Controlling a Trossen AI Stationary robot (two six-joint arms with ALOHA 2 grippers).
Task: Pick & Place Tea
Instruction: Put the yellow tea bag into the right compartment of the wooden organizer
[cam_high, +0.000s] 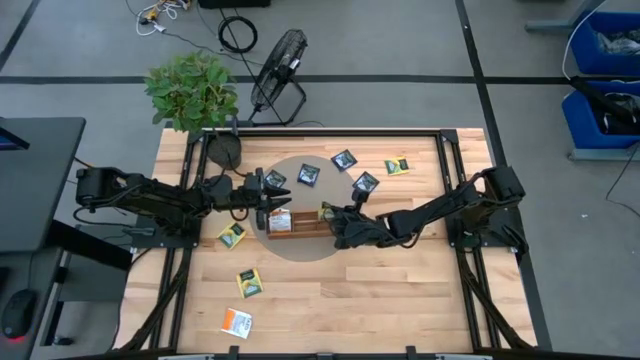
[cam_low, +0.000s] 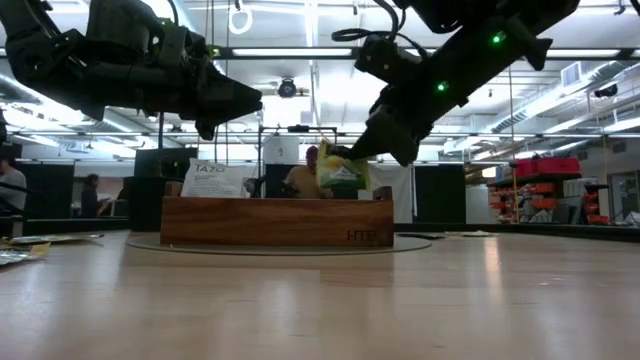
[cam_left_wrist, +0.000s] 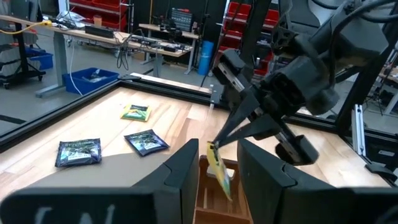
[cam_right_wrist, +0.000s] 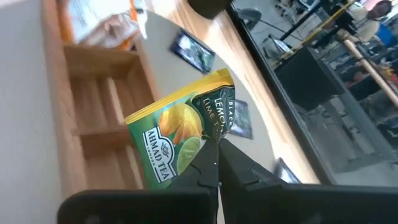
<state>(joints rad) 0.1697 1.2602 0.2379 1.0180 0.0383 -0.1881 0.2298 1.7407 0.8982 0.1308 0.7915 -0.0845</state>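
A yellow-green tea sachet (cam_right_wrist: 177, 134) hangs in my shut right gripper (cam_right_wrist: 216, 163), which is above the right part of the long wooden tray (cam_high: 305, 228). An orange-and-white sachet (cam_high: 280, 220) sits in the tray's left end. My left gripper (cam_left_wrist: 219, 177) hovers open over that left end, touching nothing. Loose sachets lie flat on the table: dark navy ones (cam_high: 308, 175) beyond the tray, yellow-green ones (cam_high: 250, 283) nearer, and an orange-and-white one (cam_high: 237, 322) by the near edge. My right gripper pinches the yellow-green sachet between its two fingers at one edge (cam_right_wrist: 213, 135). The fingers come slanting down from the table's right. The sachet (cam_low: 342, 175) hangs tilted below them, its lower edge (cam_low: 340, 195) about level with the tray's rim.
The tray sits on a round grey mat (cam_high: 300, 250). A potted plant (cam_high: 192, 92) stands at the far left corner, with a fan (cam_high: 278, 72) on the floor behind it. A black frame (cam_high: 445, 170) borders the table. Bare wood (cam_high: 400, 300) lies at the near right.
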